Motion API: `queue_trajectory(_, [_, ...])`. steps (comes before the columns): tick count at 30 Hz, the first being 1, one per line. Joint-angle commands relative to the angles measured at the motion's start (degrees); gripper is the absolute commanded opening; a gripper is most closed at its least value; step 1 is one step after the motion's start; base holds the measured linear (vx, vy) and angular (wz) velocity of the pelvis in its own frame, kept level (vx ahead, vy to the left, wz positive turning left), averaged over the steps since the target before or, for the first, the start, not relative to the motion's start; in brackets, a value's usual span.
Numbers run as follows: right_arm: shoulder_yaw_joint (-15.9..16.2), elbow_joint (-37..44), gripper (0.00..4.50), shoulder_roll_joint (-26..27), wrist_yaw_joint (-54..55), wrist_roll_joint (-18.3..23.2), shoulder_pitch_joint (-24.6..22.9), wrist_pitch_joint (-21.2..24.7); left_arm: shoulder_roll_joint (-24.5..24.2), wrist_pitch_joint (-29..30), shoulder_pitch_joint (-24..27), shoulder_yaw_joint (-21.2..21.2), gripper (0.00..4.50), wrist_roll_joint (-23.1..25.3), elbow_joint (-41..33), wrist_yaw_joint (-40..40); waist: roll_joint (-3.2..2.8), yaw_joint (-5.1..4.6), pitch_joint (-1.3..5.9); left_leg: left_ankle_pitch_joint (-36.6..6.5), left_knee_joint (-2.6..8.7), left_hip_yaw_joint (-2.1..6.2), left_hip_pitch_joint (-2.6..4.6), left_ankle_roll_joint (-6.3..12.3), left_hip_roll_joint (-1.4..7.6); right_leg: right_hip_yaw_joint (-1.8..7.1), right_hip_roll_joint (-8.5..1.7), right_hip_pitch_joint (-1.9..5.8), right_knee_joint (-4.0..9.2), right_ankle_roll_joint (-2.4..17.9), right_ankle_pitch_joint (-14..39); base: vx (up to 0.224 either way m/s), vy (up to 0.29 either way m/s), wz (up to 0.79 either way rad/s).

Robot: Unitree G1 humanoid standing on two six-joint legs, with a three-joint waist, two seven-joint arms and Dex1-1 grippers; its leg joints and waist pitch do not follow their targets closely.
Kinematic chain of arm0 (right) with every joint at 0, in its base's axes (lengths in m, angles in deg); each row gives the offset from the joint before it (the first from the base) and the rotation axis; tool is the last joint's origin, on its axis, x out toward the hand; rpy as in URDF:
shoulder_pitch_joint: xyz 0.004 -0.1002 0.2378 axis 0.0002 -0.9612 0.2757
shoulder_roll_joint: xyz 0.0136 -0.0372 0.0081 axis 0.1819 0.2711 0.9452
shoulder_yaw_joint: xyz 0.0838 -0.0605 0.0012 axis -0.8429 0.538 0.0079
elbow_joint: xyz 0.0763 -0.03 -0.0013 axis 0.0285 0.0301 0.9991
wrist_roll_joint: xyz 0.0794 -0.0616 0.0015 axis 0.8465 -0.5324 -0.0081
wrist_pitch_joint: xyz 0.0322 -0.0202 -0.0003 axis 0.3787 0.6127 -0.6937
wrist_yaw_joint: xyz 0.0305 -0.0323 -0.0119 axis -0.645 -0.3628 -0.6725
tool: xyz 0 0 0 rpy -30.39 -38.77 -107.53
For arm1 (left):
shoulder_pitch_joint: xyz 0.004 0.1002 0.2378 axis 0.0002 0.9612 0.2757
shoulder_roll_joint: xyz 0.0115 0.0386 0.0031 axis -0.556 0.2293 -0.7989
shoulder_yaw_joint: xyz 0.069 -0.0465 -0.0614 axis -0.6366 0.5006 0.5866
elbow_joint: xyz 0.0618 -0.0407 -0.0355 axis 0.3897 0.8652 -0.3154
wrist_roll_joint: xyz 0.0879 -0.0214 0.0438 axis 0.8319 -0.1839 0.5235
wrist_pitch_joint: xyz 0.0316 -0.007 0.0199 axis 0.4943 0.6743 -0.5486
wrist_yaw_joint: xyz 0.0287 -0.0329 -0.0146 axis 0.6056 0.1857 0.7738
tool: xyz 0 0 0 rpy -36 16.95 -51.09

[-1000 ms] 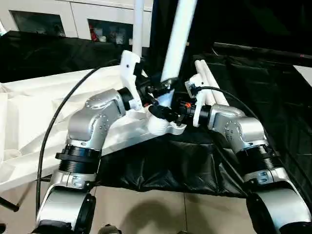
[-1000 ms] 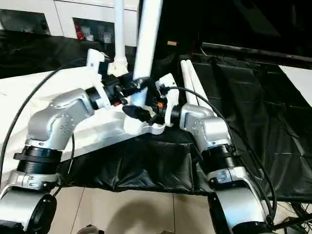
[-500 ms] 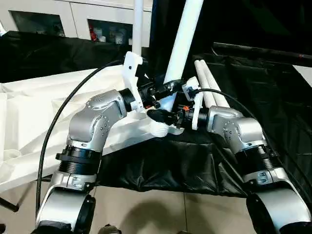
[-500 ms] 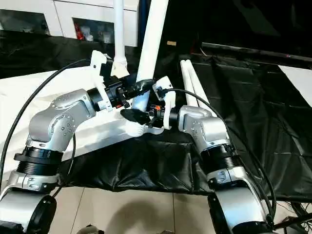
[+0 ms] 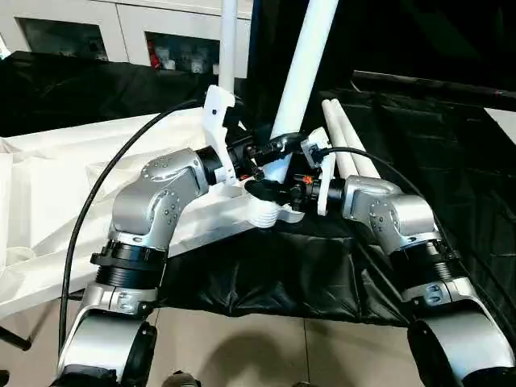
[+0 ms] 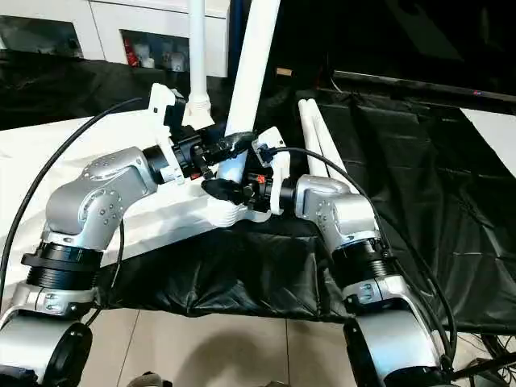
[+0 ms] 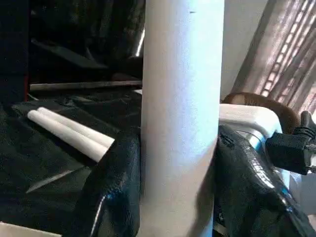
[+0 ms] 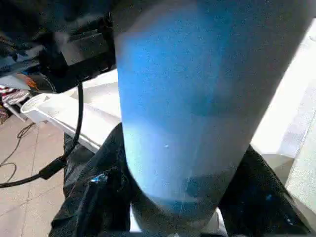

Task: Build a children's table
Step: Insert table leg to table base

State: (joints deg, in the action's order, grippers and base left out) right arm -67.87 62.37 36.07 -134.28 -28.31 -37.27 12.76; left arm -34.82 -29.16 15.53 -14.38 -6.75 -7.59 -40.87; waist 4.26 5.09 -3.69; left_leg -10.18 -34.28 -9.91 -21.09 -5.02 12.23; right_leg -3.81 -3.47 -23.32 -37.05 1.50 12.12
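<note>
The children's table top (image 5: 48,185) lies underside up on the black-covered work table. A white leg (image 5: 302,72) rises steeply from the top's near corner socket (image 5: 270,214). My left gripper (image 5: 274,147) is shut on this leg a little above the socket, its black fingers (image 7: 116,192) pressing both sides of the leg (image 7: 182,98). Just below, at the socket, my right gripper (image 5: 270,189) holds the leg's lower end (image 8: 197,98), with its fingers (image 8: 94,202) hugging both sides. A second leg (image 5: 228,40) stands upright at a farther corner.
Two spare white legs (image 5: 347,149) lie side by side on the black cloth (image 5: 451,185) behind my right arm. White cabinets (image 5: 81,32) stand at the back. The work table's near edge drops to a tiled floor (image 5: 266,355).
My right gripper's fingers have closed in from wide open onto the leg's lower end. The leg has shifted slightly over the socket. My left gripper keeps its hold.
</note>
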Motion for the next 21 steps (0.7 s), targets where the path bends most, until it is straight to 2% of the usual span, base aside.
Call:
queue_trajectory(1, [-0.62, -0.18, 1.88, -0.55, 0.21, 0.16, -0.58, -0.32, 0.51, 1.42, -0.25, -0.23, 1.87, -1.43, -2.12, -0.51, -0.56, 0.02, 4.73, -1.31, 3.07, -0.13, 0.56, 1.39, 0.88, 2.99, -3.88, 4.27, 3.25, 13.74, -6.28, 0.000, 0.000, 0.00])
queue_trajectory(6, [-0.69, 0.40, 1.88, -0.47, 0.47, 0.11, -1.16, -0.84, 1.01, 0.75, -0.74, 0.57, 1.87, -1.22, -1.42, 0.67, -0.63, 0.07, 4.70, -1.77, 3.09, -0.10, 0.55, 1.19, 0.87, 2.99, -3.90, 4.32, 3.35, 13.66, -5.79, 0.000, 0.000, 0.00])
queue_trajectory(8, [-1.31, 0.35, 1.88, -0.09, 1.55, 0.06, -1.30, -1.52, 1.22, 0.25, -0.68, 0.83, 2.57, -2.37, -1.74, -0.87, -0.77, 0.07, 4.70, -1.85, 3.09, -0.09, 0.56, 1.08, 0.89, 2.99, -3.94, 4.30, 3.35, 13.70, -5.70, 0.000, 0.000, 0.00])
queue_trajectory(10, [-1.74, 0.10, 1.88, 0.22, 2.67, -0.38, -1.29, -2.97, 1.34, -0.07, -0.56, 0.96, 2.67, -2.89, -2.08, -1.51, -0.66, 0.05, 4.73, -1.87, 3.07, -0.12, 0.50, 0.91, 0.84, 3.01, -3.94, 4.32, 3.32, 13.78, -5.88, 0.000, 0.000, 0.00])
queue_trajectory(11, [-2.23, -0.06, 1.88, 0.38, 3.18, -0.20, -1.23, -3.04, 1.72, -2.06, -0.53, 1.22, 2.92, -2.54, -2.00, -1.17, -0.89, 0.06, 4.73, -1.98, 3.10, -0.07, 0.55, 0.78, 0.86, 2.97, -3.93, 4.27, 3.32, 13.84, -5.78, 0.000, 0.000, 0.00])
queue_trajectory(14, [-4.50, -2.12, 1.87, 0.90, 7.62, -0.83, -0.55, -5.11, 2.51, -8.15, -1.41, 3.55, 3.01, -1.28, 0.50, 0.98, -0.79, -0.02, 4.74, -2.35, 3.14, -0.08, 0.63, 0.41, 0.90, 3.01, -3.93, 4.28, 3.52, 13.68, -5.58, 0.000, 0.000, 0.00])
queue_trajectory(16, [-5.08, -3.15, 1.87, 0.71, 9.17, -1.47, -0.45, -6.36, 1.76, -8.48, -1.49, 3.50, 3.01, -0.82, 1.44, 0.10, -0.88, 0.02, 4.73, -2.54, 3.12, -0.10, 0.68, 0.20, 0.83, 2.98, -3.88, 4.22, 3.50, 13.50, -5.15, 0.000, 0.000, 0.00])
queue_trajectory(18, [-5.06, -4.52, 1.87, 0.11, 11.80, -3.53, -0.74, -9.61, -0.58, -9.53, -1.31, 1.74, 3.01, 2.31, 3.97, -0.63, -1.21, -0.08, 4.70, -3.08, 3.18, -0.07, 0.71, -0.33, 0.80, 2.98, -3.86, 4.19, 3.55, 12.66, -3.73, 0.000, 0.000, 0.00])
queue_trajectory(21, [-5.15, -4.87, 1.87, -0.08, 12.69, -4.07, -0.97, -10.53, -1.95, -10.54, -1.01, 0.16, 3.01, 4.39, 5.13, -1.25, -1.24, -0.20, 4.71, -3.35, 3.26, -0.03, 0.82, -0.73, 0.75, 2.98, -3.76, 4.22, 3.68, 11.50, -2.67, 0.000, 0.000, 0.00])
